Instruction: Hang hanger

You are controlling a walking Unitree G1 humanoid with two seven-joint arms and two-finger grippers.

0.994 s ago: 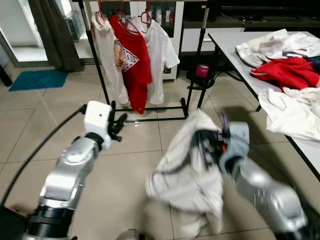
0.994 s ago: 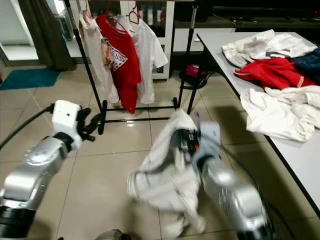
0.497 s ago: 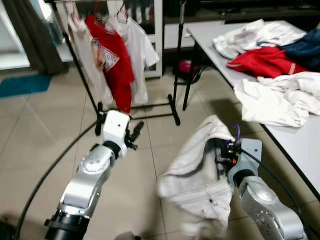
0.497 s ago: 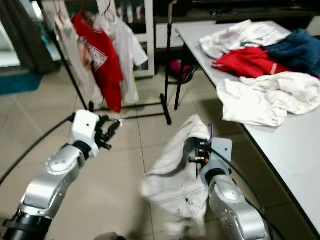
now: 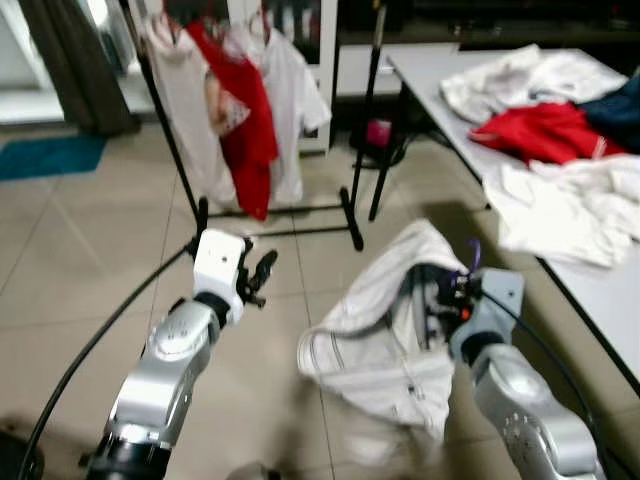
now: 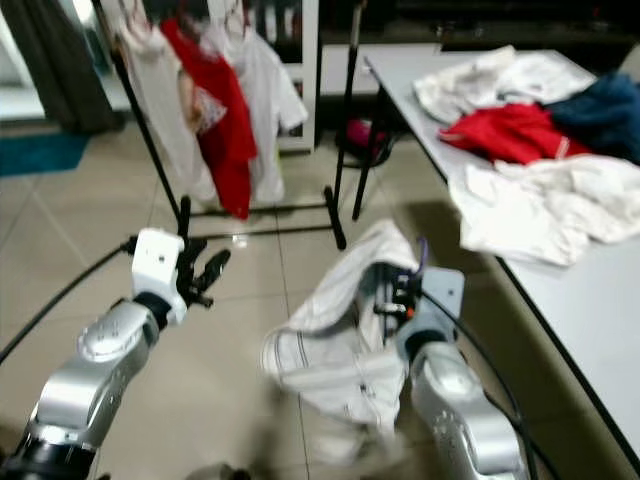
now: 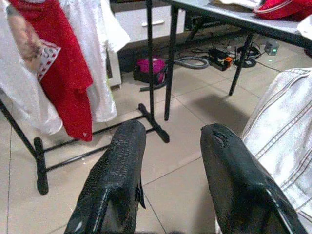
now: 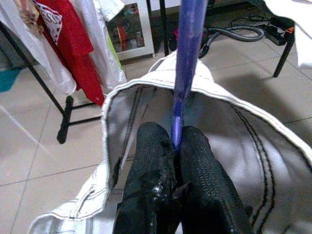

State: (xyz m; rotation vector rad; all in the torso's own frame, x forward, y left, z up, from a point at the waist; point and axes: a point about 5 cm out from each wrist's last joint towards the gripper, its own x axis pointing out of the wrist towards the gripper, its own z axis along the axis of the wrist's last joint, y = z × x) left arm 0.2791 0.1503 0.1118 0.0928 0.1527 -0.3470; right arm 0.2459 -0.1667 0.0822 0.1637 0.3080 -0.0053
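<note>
At about twelve o'clock from the left gripper (image 5: 262, 272), whose jaws are spread wide and empty over the floor tiles, the garment rack (image 5: 352, 205) with its red and white shirts is seen higher and slightly farther off than half a second ago, a whole-picture shift that is judged to be camera motion rather than any move of the rack. At about three o'clock from that gripper, the purple hanger (image 8: 187, 53) is pinched between the closed jaws of the right gripper (image 8: 174, 146), with a white jacket (image 5: 385, 340) draped over it low above the floor. At one o'clock the surface (image 5: 425, 75) carries heaped clothes, and since the rack is well apart from the hanger, hanging is judged not yet close.
</note>
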